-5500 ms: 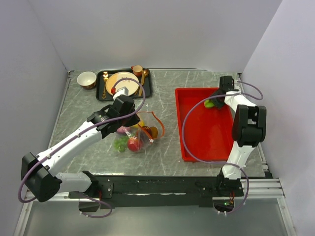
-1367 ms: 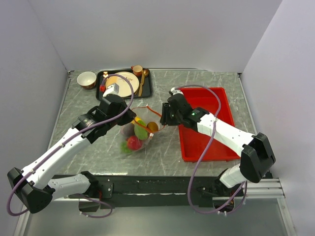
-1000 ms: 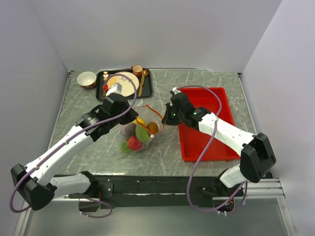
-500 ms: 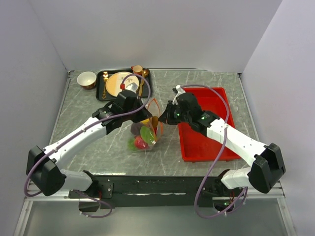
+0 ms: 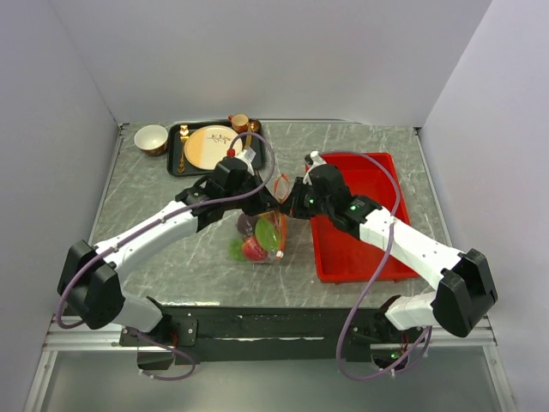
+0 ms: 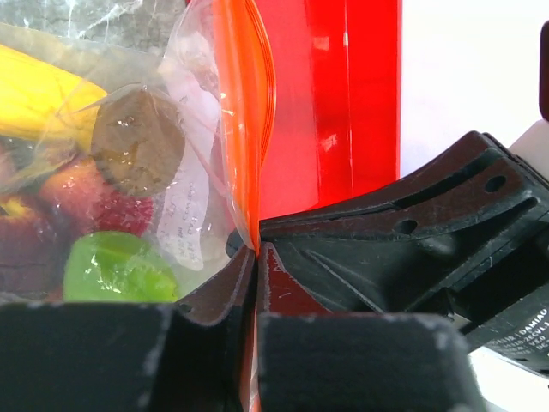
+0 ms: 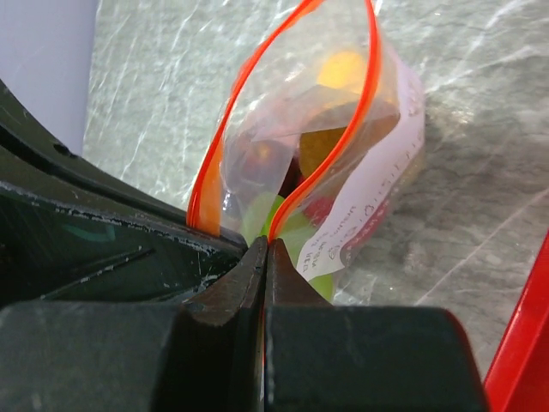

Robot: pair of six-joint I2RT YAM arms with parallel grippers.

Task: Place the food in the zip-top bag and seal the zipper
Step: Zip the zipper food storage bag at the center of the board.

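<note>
Grey marbled surface (image 5: 154, 189) carries a red tray (image 5: 341, 257) on the right and a black tray (image 5: 175, 148) at the far left holding a cream plate (image 5: 206, 148). Both arms reach toward the middle, where the clear bag (image 5: 262, 236) hangs between them, its bottom on the surface just left of the red tray. The left gripper (image 6: 256, 253) is pressed together on the orange zipper (image 6: 236, 129) partway along the mouth. The right gripper (image 7: 264, 245) pinches the zipper close beside it, and the two grippers nearly touch. From the right wrist the mouth gapes, its two orange edges apart in a loop. The food (image 5: 257, 242) sits inside the bag: yellow (image 6: 43, 86), brownish (image 6: 137, 142), red (image 6: 94, 202) and green (image 6: 116, 266) pieces.
</note>
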